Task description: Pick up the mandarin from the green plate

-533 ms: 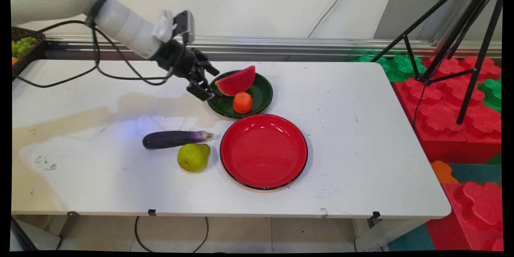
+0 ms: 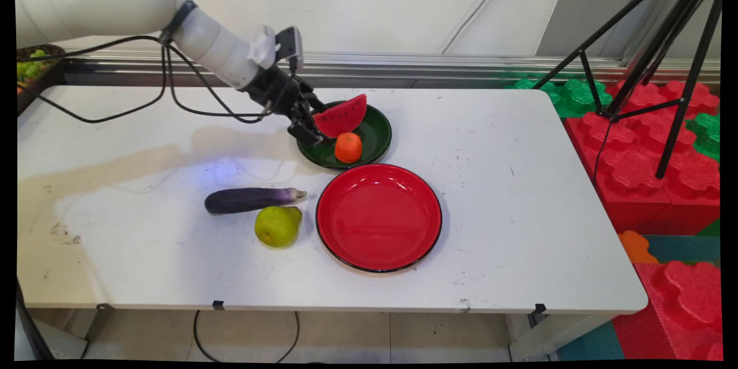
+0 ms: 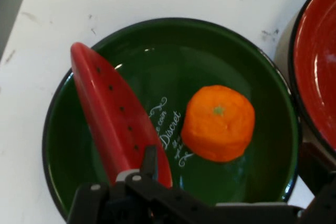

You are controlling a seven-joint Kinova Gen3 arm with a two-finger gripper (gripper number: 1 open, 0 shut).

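My gripper [image 2: 315, 125] hangs open over the left part of a dark green plate [image 2: 377, 134]. On that plate lie a red watermelon slice [image 2: 341, 115] and an orange [image 2: 348, 147]. In the hand view the watermelon slice [image 3: 115, 114] runs up from one finger [image 3: 149, 157], close to or touching it. The orange [image 3: 219, 123] sits ahead of the fingertips, and the green plate [image 3: 252, 61] fills most of the view. Nothing is held.
A larger red plate [image 2: 379, 217] stands just in front of the green one, with its rim [image 3: 315, 56] at the hand view's right edge. A purple eggplant [image 2: 249, 199] and a green pear [image 2: 278, 225] lie left of it. A basket of fruit [image 2: 34, 63] sits at the far left.
The arm has moved right and a little down. The open gripper has gone from the green plate's left rim to right beside the watermelon slice. The fruit has not moved.
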